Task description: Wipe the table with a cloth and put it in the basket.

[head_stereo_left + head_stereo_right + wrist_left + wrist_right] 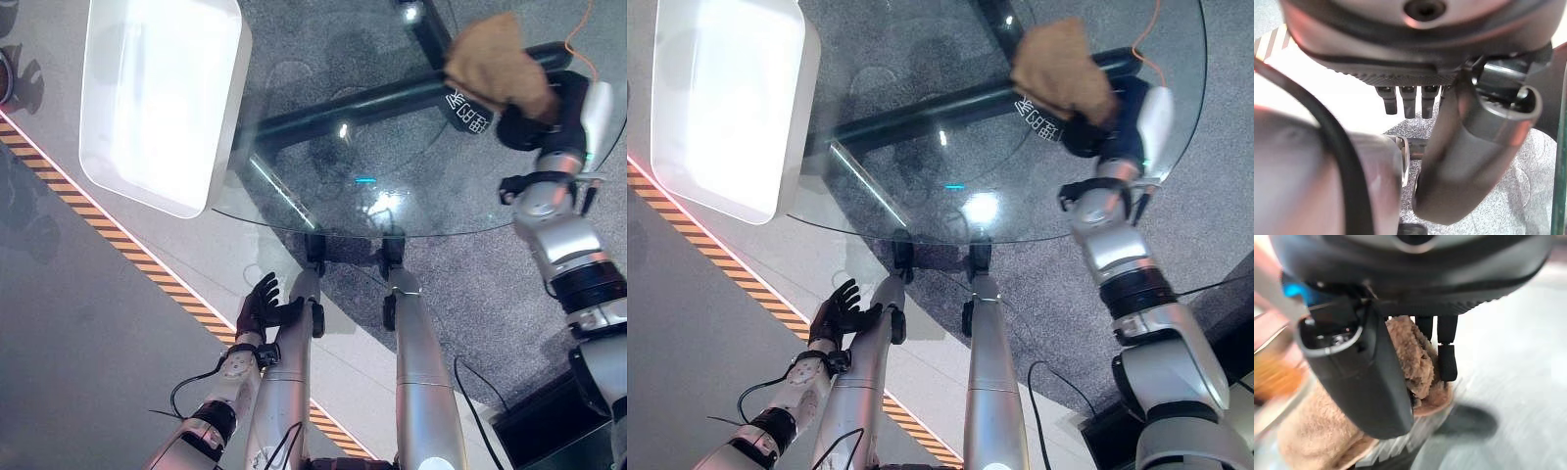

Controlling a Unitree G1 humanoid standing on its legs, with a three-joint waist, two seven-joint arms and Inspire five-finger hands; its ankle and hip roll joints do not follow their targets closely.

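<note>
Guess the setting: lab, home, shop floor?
Probably a lab or test floor: striped hazard tape on a grey floor, a round glass table, a white basket. Right hand grips the brown cloth.

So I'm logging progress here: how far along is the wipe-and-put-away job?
Midway, by the look of it. The right hand grips the brown cloth on the glass table, so wiping is in hand. The white basket on the table holds no cloth, so the drop-off is left. The left hand hangs open, below the table.
</note>
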